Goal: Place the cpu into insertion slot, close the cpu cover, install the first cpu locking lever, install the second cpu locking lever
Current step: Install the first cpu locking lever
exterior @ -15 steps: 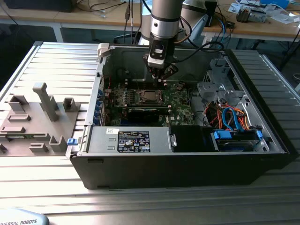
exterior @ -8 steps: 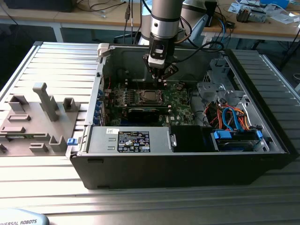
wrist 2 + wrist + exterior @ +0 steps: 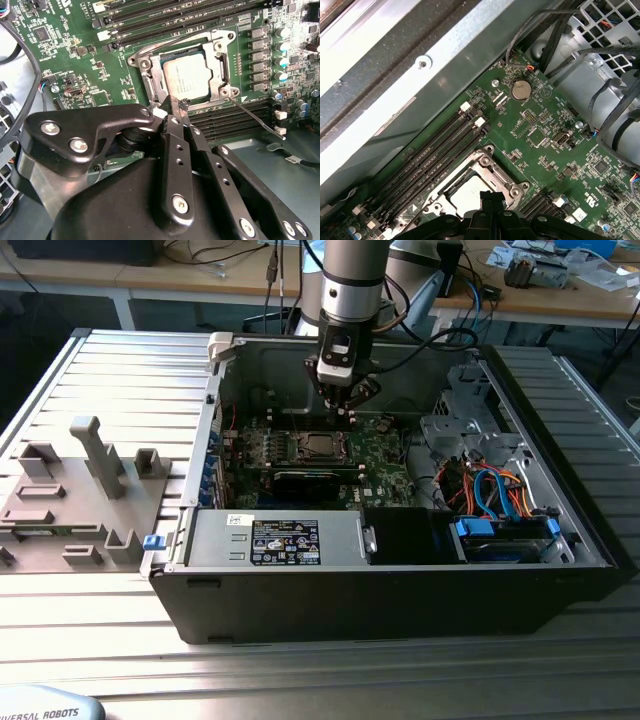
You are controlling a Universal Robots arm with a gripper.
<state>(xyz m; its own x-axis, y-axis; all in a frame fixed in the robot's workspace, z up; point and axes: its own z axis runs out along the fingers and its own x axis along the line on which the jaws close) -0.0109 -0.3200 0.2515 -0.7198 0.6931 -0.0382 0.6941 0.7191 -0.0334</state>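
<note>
Jaws look closed: the black metal gripper (image 3: 345,405) has its two fingers pinched to a point, with nothing I can make out between them. From the exterior view I see the grey cylindrical arm (image 3: 352,280) reaching straight down into the open black computer case (image 3: 400,600), its tip just above the small flat square cpu (image 3: 318,447) with its dull silver top. The case lies on a ribbed metal table (image 3: 300,670). Grey moulded fixture blocks (image 3: 90,480) sit at the exterior view's left, and wooden benches (image 3: 200,280) stand behind.

In the second wrist view the cpu (image 3: 187,75) lies flat in the metal-rimmed insertion slot (image 3: 134,61), and the thin silver-grey cpu cover (image 3: 220,70) is down over its edges. The gripper (image 3: 177,106) reaches the cover's edge; I cannot tell whether it touches. A thin wire locking lever (image 3: 255,116) angles away over the green motherboard (image 3: 75,60), near the long black memory slots (image 3: 165,20).

In the first wrist view the gripper (image 3: 491,195) hangs over the cpu (image 3: 467,192), well apart from a round silver coin cell (image 3: 521,90) and the grey sheet-metal case wall (image 3: 395,90).
</note>
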